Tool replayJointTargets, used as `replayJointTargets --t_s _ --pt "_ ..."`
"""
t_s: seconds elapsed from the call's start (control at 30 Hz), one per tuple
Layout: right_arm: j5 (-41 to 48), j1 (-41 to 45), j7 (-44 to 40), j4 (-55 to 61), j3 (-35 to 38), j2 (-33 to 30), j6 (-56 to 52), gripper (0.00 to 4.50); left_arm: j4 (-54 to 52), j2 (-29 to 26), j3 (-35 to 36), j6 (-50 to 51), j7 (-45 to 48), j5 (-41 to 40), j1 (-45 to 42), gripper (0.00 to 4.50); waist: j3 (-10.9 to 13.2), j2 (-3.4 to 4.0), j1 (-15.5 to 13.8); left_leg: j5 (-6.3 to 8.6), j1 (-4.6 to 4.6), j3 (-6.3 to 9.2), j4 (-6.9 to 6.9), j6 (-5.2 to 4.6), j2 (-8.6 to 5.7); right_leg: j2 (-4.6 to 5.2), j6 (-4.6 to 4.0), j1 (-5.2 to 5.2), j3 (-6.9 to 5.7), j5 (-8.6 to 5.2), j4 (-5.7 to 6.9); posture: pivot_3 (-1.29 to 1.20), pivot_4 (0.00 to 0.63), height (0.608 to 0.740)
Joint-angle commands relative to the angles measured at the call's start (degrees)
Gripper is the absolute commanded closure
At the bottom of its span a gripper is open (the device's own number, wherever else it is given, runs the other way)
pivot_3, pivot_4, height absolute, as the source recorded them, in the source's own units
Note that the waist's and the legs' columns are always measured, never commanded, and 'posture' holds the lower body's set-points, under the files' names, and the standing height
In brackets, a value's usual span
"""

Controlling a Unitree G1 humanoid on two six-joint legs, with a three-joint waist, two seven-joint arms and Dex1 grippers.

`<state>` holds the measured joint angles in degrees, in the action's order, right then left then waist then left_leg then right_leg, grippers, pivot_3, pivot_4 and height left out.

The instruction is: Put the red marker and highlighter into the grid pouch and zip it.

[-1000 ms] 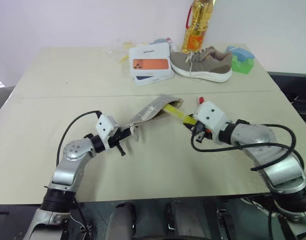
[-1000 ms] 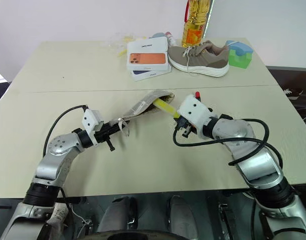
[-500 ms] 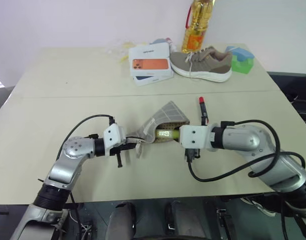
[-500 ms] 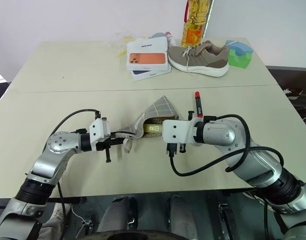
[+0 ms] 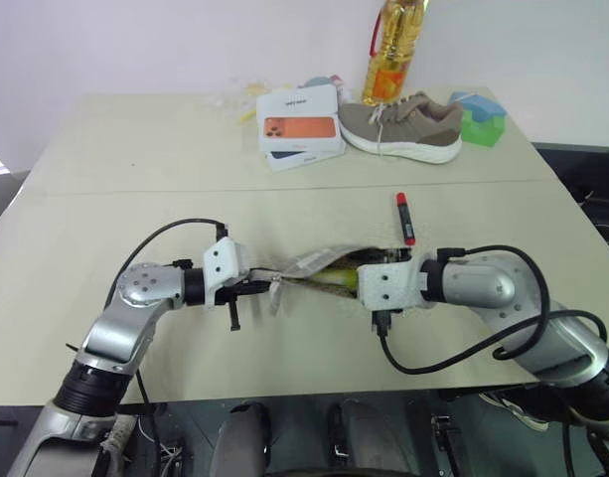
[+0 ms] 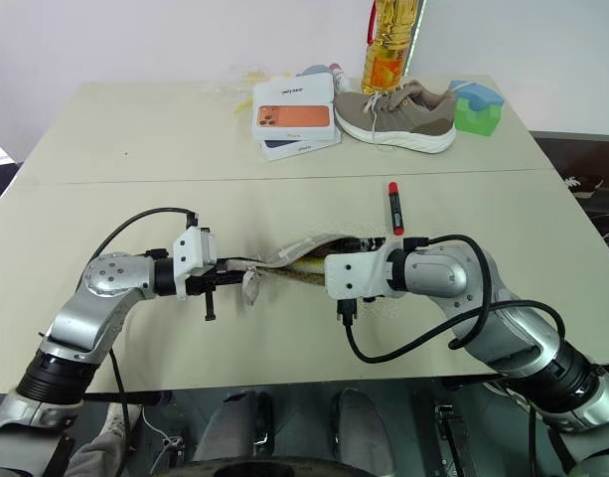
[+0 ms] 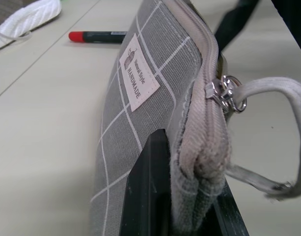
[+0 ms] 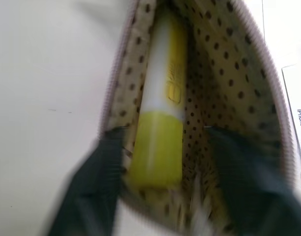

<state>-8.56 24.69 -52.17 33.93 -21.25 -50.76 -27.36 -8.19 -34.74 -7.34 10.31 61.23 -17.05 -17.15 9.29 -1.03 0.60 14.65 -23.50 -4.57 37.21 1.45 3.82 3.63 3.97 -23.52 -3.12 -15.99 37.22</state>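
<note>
Inside the grid pouch pinched by the left gripper, the highlighter lies lengthwise, right gripper spread

A pale beige counter with a seam across its middle stands against a plain white wall; dark floor shows at far right.

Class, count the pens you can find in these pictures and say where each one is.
2. The highlighter lies inside the open pouch, between the right pincer's spread fingers. The red marker lies on the table beyond the pouch. Others could be hidden in the pouch.
</note>
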Motion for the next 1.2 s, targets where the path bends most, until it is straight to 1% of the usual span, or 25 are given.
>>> replayJointTargets --t_s 0.03,0.1,0.2,0.27,0.37,0.5,0.53,0.6,0.67,0.73,0.83,0.9,0.93,0.97,1.0,1.03,1.13,1.17,1.2 --pt "5.95 -0.44 0.88 2.54 7.83 3.27 -3.57 0.01 2.07 1.09 2.64 -2.62 -2.16 -0.16 -0.86 4.50 0.00 0.00 -0.01 0.00 0.00 0.00 0.00 0.00 0.00 -0.01 0.00 0.00 0.00 0.00 0.00 0.00 0.150 0.740" --pt "12.51 -0.65 0.53 4.34 13.22 6.40 -8.28 0.01 3.95 2.39 2.97 -4.18 -4.51 1.05 -0.46 4.50 0.00 0.00 -0.06 -0.01 0.00 0.02 0.02 0.01 0.00 -0.01 0.01 0.03 0.00 0.00 0.00 0.00 0.150 0.740" --pt "23.98 -0.79 1.04 5.44 23.01 11.96 -18.14 0.01 7.36 5.27 4.00 -7.60 -10.16 3.58 0.53 4.50 -0.01 0.00 -0.15 -0.01 0.01 0.03 0.03 0.02 0.00 0.00 0.01 0.07 -0.01 0.01 0.01 0.00 0.150 0.740" --pt "26.86 -0.68 3.40 3.20 26.81 14.16 -22.58 0.01 9.18 6.84 4.63 -9.62 -13.82 5.27 1.09 4.50 -0.02 0.00 -0.27 -0.01 0.09 0.06 0.06 0.02 0.00 0.03 0.01 0.17 -0.01 0.02 0.01 0.00 0.150 0.740" --pt "26.86 0.44 10.88 -3.01 30.14 18.02 -28.03 0.01 10.66 8.75 5.28 -11.43 -17.93 6.72 2.08 4.50 -0.05 0.00 -0.14 -0.01 0.17 0.05 0.08 0.02 0.00 0.05 -0.01 0.25 -0.01 0.03 0.03 0.00 0.150 0.740" --pt "20.18 2.92 25.95 -15.26 31.01 23.07 -33.00 0.01 11.70 10.57 4.95 -12.95 -21.06 7.86 2.96 4.50 -0.15 0.16 0.00 -0.03 0.22 0.01 0.09 0.04 0.00 0.06 -0.06 0.26 0.02 0.06 0.08 0.00 0.150 0.740" --pt "18.33 3.09 28.77 -19.00 30.25 23.69 -32.37 0.01 12.14 10.96 4.76 -13.21 -21.63 8.10 2.95 4.50 -0.16 0.19 0.00 -0.03 0.22 -0.01 0.09 0.05 0.00 0.05 -0.06 0.25 0.02 0.05 0.09 0.00 0.150 0.740" --pt "16.23 3.40 31.86 -24.41 29.06 24.59 -30.22 0.01 12.74 11.46 4.44 -13.57 -22.19 8.43 2.87 4.50 -0.22 0.29 -0.02 -0.04 0.20 -0.04 0.07 0.05 -0.01 0.04 -0.06 0.21 0.02 0.06 0.11 0.00 0.150 0.740" --pt "15.95 5.26 34.95 -30.98 30.05 27.23 -28.02 0.01 13.16 11.71 3.92 -13.88 -22.42 8.87 2.66 4.50 -0.24 0.32 0.01 -0.04 0.19 -0.06 0.01 0.05 -0.01 0.03 -0.05 0.18 0.02 0.06 0.10 0.00 0.150 0.740" --pt "15.26 7.16 37.10 -37.21 30.16 28.80 -24.83 0.01 13.24 11.71 3.66 -13.90 -22.54 9.08 2.46 4.50 -0.24 0.34 0.26 -0.04 0.18 -0.06 -0.01 0.04 -0.01 0.01 -0.05 0.16 0.02 0.06 0.11 0.00 0.150 0.740" --pt "14.98 8.73 38.54 -42.61 30.30 29.70 -21.55 0.01 12.81 11.59 3.47 -13.68 -22.61 9.20 2.54 4.50 -0.24 0.38 0.24 -0.04 0.21 -0.09 0.00 0.05 0.00 -0.01 -0.04 0.15 0.04 0.06 0.18 0.00 0.150 0.740" --pt "15.64 9.06 39.02 -43.89 30.88 30.12 -20.32 0.55 12.25 11.44 3.29 -13.40 -22.69 9.23 2.81 4.50 -0.25 0.38 0.22 -0.04 0.21 -0.08 0.00 0.05 0.00 0.00 -0.04 0.14 0.04 0.06 0.19 0.00 0.150 0.740" --pt "15.90 9.09 39.38 -43.94 31.12 30.30 -19.98 0.91 11.97 11.37 3.27 -13.26 -22.70 9.19 2.97 4.50 -0.25 0.38 0.21 -0.04 0.20 -0.08 -0.01 0.05 0.01 0.00 -0.04 0.14 0.04 0.06 0.18 0.00 0.150 0.740" --pt "16.03 9.04 39.62 -43.72 31.18 30.37 -19.70 1.36 11.75 11.31 3.28 -13.15 -22.67 9.13 3.09 4.50 -0.25 0.38 0.21 -0.04 0.20 -0.08 -0.02 0.05 0.01 0.00 -0.04 0.14 0.04 0.06 0.18 0.00 0.150 0.740" --pt "16.09 8.91 39.66 -43.33 31.09 30.29 -19.38 2.02 11.54 11.29 3.31 -12.98 -22.59 8.98 3.18 4.50 -0.25 0.38 0.21 -0.04 0.19 -0.08 -0.02 0.05 0.01 0.00 -0.04 0.14 0.04 0.06 0.18 0.00 0.150 0.740" --pt "16.09 8.67 39.64 -42.66 30.93 30.14 -19.06 2.44 11.33 11.27 3.35 -12.80 -22.47 8.80 3.26 4.50 -0.25 0.38 0.21 -0.04 0.20 -0.08 -0.02 0.05 0.01 0.00 -0.04 0.14 0.04 0.06 0.18 0.00 0.150 0.740" --pt "16.22 7.49 38.54 -38.75 30.11 28.92 -18.57 3.98 10.80 10.98 3.36 -12.18 -21.67 8.21 3.31 4.50 -0.25 0.38 0.22 -0.04 0.19 -0.08 -0.03 0.05 0.01 0.00 -0.04 0.13 0.04 0.06 0.18 0.00 0.150 0.740" --pt "15.55 6.37 36.77 -35.47 28.58 26.92 -17.72 4.09 10.61 10.73 3.41 -11.84 -20.95 7.74 3.18 4.50 -0.24 0.39 0.21 -0.04 0.18 -0.07 -0.05 0.05 0.02 0.00 -0.04 0.11 0.04 0.06 0.18 0.00 0.150 0.740" --pt "15.06 5.55 35.51 -33.17 27.45 25.46 -17.12 4.09 10.48 10.58 3.46 -11.57 -20.43 7.43 3.08 4.50 -0.23 0.41 0.20 -0.04 0.16 -0.07 -0.05 0.05 0.02 0.00 -0.04 0.09 0.04 0.06 0.18 0.00 0.150 0.740"
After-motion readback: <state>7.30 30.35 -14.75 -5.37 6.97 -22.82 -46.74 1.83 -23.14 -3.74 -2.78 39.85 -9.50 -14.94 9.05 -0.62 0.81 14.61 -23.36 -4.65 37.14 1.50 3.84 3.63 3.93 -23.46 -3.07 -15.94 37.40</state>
